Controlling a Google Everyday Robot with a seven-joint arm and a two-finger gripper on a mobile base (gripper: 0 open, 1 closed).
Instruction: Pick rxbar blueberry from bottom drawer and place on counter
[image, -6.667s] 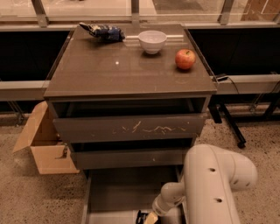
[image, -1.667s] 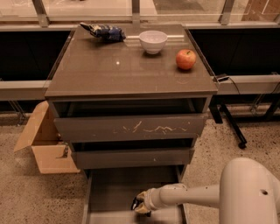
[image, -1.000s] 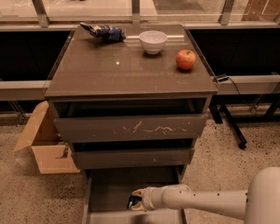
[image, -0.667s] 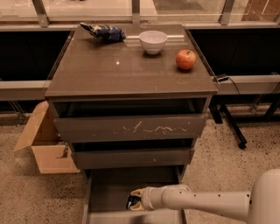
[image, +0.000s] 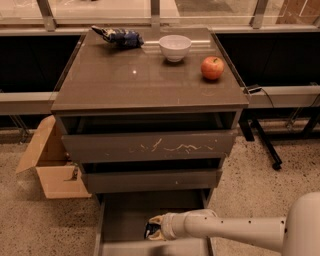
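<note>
The bottom drawer (image: 122, 216) stands pulled open at the foot of the cabinet. My gripper (image: 154, 229) reaches into it from the right on a long white arm and sits well above the drawer floor near its front. A small dark rxbar blueberry (image: 149, 231) shows between the fingertips, partly hidden by them. The counter (image: 145, 75) is the glossy grey-brown top of the cabinet, far above the gripper.
On the counter stand a blue-and-white snack bag (image: 119, 36), a white bowl (image: 175, 47) and a red apple (image: 212, 68). An open cardboard box (image: 50, 167) sits on the floor to the left. The scratched-front drawer (image: 150, 146) and middle drawer (image: 150, 180) overhang the bottom one.
The arm has stretched out and the gripper has risen and moved left above the bottom drawer floor, then settled with the dark bar between its fingertips; in the last second it has hardly moved.
</note>
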